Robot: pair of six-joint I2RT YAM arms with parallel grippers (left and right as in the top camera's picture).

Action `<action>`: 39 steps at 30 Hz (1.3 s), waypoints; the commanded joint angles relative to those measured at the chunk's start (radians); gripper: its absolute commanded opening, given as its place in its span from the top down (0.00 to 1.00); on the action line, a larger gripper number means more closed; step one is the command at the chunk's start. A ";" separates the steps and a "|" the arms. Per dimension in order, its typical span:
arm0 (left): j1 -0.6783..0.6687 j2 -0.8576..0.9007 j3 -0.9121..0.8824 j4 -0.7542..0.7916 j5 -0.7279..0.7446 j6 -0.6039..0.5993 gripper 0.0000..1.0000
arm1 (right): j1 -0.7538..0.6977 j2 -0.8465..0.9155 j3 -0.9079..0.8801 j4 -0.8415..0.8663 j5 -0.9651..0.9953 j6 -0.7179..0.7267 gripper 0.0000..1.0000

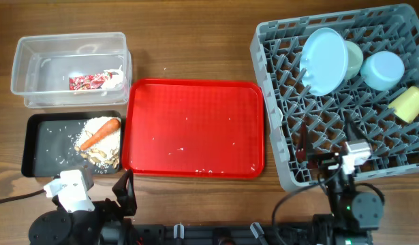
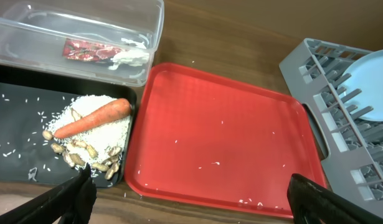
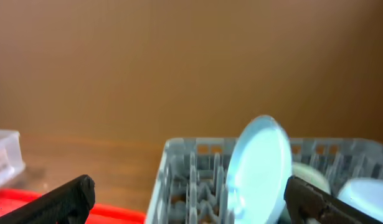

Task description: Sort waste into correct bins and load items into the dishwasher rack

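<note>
- The left arm [image 1: 66, 221], at the lower left of the overhead view, is matte black with rounded, drum-like joint housings.
- A white boxy block [image 1: 71, 191] with angular edges is mounted on it.
- A thin black cable [image 1: 18, 197] runs from it to the left edge of the frame.
- The right arm [image 1: 355, 211], at the lower right, is also black with a round housing and a small green light [image 1: 347, 207].
- A white-and-grey block [image 1: 357, 151] sits at its upper end.
- In the left wrist view, the left jaws are two matte black, tapering fingers [image 2: 66, 199] in the bottom corners.
- In the right wrist view, the right jaws look alike: dark, blunt fingers [image 3: 60, 198], slightly blurred.
</note>
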 commanded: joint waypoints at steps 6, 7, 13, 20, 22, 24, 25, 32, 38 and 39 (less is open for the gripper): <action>0.005 -0.006 -0.003 0.004 -0.013 0.002 0.00 | 0.006 -0.013 -0.070 -0.062 0.018 -0.018 0.00; 0.005 -0.006 -0.003 0.004 -0.013 0.002 0.00 | 0.006 -0.012 -0.070 -0.063 0.018 -0.018 0.00; 0.005 -0.006 -0.003 0.004 -0.013 0.002 0.00 | 0.006 -0.011 -0.070 -0.063 0.018 -0.018 0.00; 0.005 -0.006 -0.003 0.004 -0.013 0.002 0.00 | 0.006 -0.011 -0.070 -0.063 0.018 -0.018 0.00; 0.005 -0.006 -0.003 0.004 -0.013 0.002 0.00 | 0.006 -0.011 -0.070 -0.062 0.018 -0.018 0.00; 0.003 -0.008 -0.003 0.004 -0.014 0.002 0.00 | 0.006 -0.011 -0.070 -0.063 0.018 -0.018 0.00; 0.005 -0.011 -0.003 0.005 -0.021 0.003 0.00 | 0.006 -0.011 -0.070 -0.063 0.018 -0.018 0.00; 0.058 -0.122 -0.229 0.266 -0.073 0.010 0.00 | 0.006 -0.011 -0.070 -0.063 0.018 -0.018 0.00; 0.062 -0.243 -0.636 0.768 -0.013 0.019 0.00 | 0.006 -0.011 -0.070 -0.063 0.018 -0.018 0.01; 0.063 -0.243 -0.697 0.891 0.010 0.040 0.00 | 0.006 -0.011 -0.070 -0.062 0.018 -0.018 0.00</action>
